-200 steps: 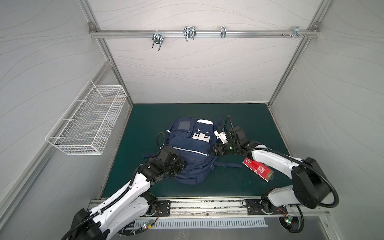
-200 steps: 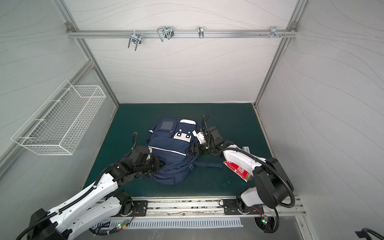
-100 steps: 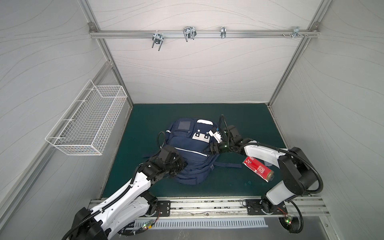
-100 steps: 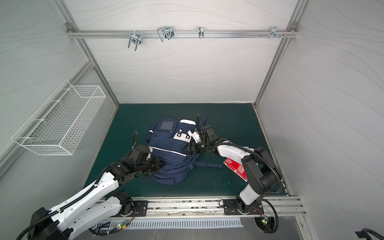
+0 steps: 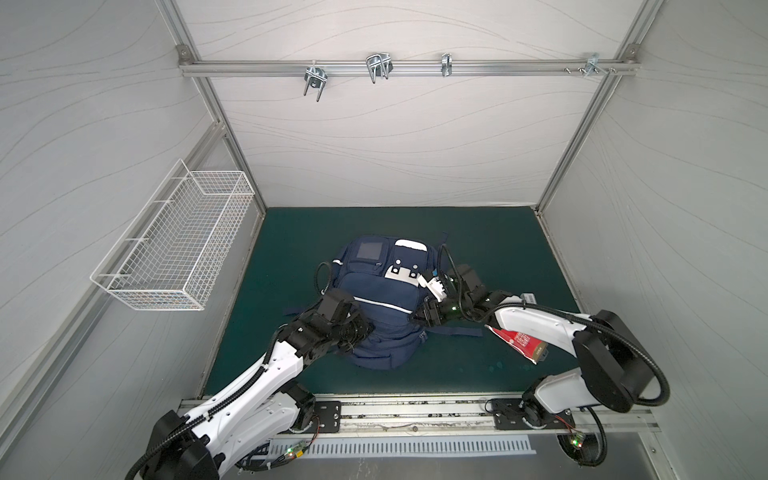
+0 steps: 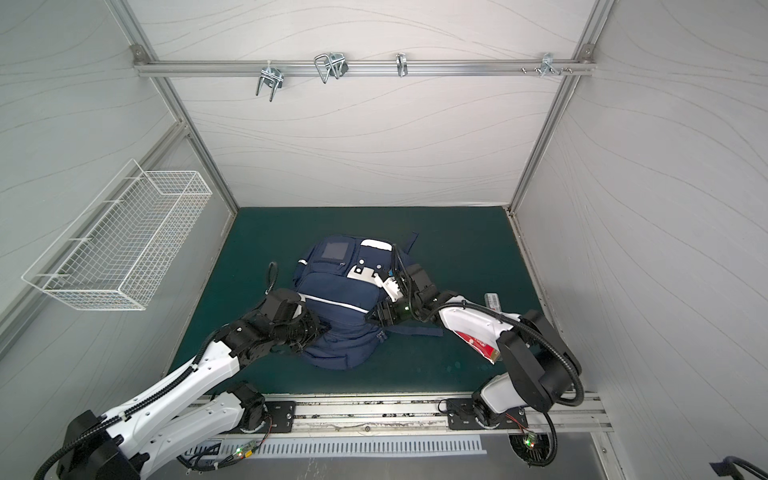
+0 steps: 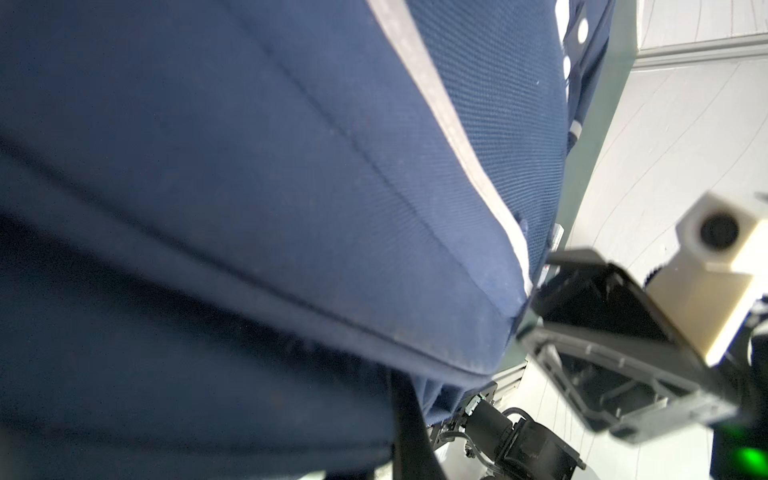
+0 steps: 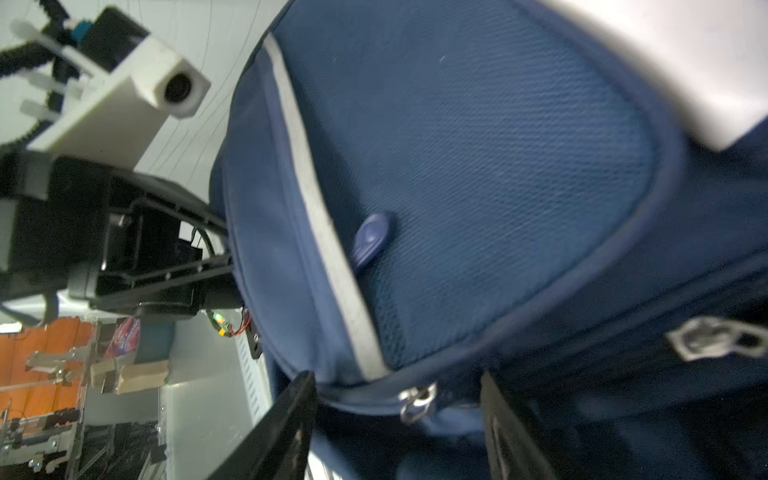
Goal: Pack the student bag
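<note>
The student bag (image 5: 382, 299) (image 6: 340, 301), navy with a white stripe, lies on the green mat in both top views. My left gripper (image 5: 360, 332) (image 6: 316, 332) is pressed into its near left side and is shut on the fabric. In the left wrist view one dark finger (image 7: 409, 428) shows under bunched blue cloth (image 7: 291, 187). My right gripper (image 5: 417, 318) (image 6: 372, 316) is at the bag's right side. In the right wrist view it (image 8: 399, 428) stands open, with a metal zipper pull (image 8: 417, 401) between its black fingers (image 8: 291, 419).
A red packet (image 5: 517, 343) (image 6: 478, 344) lies on the mat under the right forearm, with a small white label (image 5: 528, 297) beyond it. A white wire basket (image 5: 174, 245) hangs on the left wall. Metal hooks (image 5: 376, 68) hang on the rail at the back.
My right gripper has slid along the bag's right side toward the near edge, and its jaws have narrowed. The left arm and the bag have barely moved.
</note>
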